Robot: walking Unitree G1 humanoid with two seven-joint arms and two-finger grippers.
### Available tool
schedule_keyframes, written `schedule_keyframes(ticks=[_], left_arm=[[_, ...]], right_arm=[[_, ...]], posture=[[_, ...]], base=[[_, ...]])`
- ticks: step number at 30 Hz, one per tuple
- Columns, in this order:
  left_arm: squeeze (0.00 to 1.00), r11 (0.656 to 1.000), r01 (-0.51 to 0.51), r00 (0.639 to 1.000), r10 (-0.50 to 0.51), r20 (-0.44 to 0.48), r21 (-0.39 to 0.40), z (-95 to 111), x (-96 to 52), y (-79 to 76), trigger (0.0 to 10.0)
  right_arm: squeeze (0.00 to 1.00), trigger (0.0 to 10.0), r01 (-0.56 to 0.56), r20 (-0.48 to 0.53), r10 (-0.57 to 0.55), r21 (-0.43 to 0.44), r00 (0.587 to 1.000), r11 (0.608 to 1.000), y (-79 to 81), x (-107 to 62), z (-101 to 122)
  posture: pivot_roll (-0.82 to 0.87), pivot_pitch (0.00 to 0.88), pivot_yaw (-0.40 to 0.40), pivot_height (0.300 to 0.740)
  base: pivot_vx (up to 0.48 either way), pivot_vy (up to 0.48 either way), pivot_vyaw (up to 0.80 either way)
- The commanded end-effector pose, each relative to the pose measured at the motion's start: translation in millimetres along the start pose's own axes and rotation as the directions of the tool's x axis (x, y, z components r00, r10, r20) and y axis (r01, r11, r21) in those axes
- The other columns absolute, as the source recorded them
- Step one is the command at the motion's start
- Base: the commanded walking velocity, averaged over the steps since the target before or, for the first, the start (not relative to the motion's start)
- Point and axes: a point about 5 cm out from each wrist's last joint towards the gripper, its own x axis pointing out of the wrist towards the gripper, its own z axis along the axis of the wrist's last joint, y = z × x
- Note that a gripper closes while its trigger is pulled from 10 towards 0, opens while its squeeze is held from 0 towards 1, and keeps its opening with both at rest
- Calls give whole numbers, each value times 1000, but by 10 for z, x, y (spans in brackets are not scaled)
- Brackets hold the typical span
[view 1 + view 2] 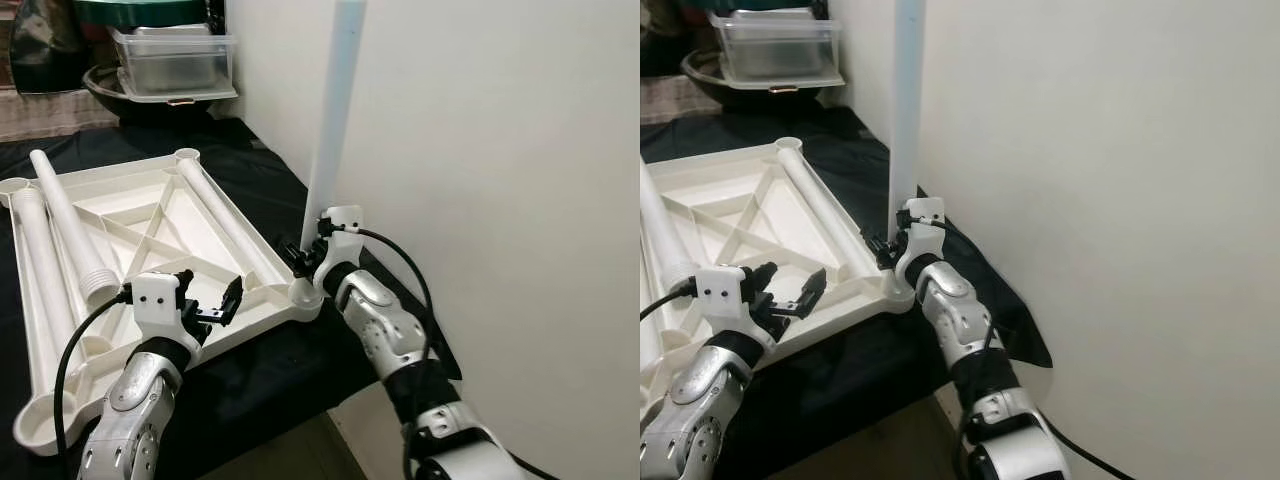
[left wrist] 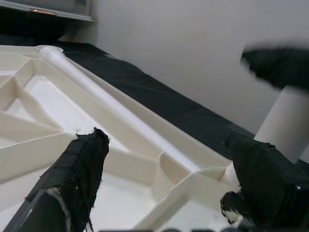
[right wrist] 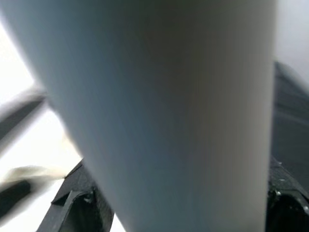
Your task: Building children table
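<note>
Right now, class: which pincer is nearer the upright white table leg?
Right. The right pincer grips the upright leg near its base; the left pincer hovers open over the tabletop, beside it.

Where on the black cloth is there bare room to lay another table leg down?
Bare black cloth lies between the tabletop and the wall, and behind it before the bowl. The corner with the upright leg and right gripper is crowded.

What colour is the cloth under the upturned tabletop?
Black cloth, clearest in the left eye view.
</note>
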Motion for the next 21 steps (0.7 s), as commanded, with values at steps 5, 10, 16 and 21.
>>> schedule_keyframes(ticks=[5,10,16,21], left_arm=[[0,1000,3,1000,-3,-7,-4,-19,-9,0,10000],[0,1000,0,1000,0,-8,-3,-23,-10,-1,10000],[0,1000,-4,1000,4,-11,-1,-29,-16,6,10000],[0,1000,-3,1000,3,-11,-1,-34,-20,10,10000]], right_arm=[[0,10000,-602,-35,601,-41,798,797,599,-166,71],[0,10000,-643,-107,636,-48,764,765,639,-170,-97],[0,0,-145,-161,125,-121,979,982,210,95,-245],[0,0,363,-169,-386,-153,907,919,-220,47,-301]], posture=[[119,0,-137,740],[137,0,-145,740],[137,0,-143,740],[134,0,-142,740]], base=[[0,0,0],[0,0,0],[0,0,0],[0,0,0]])
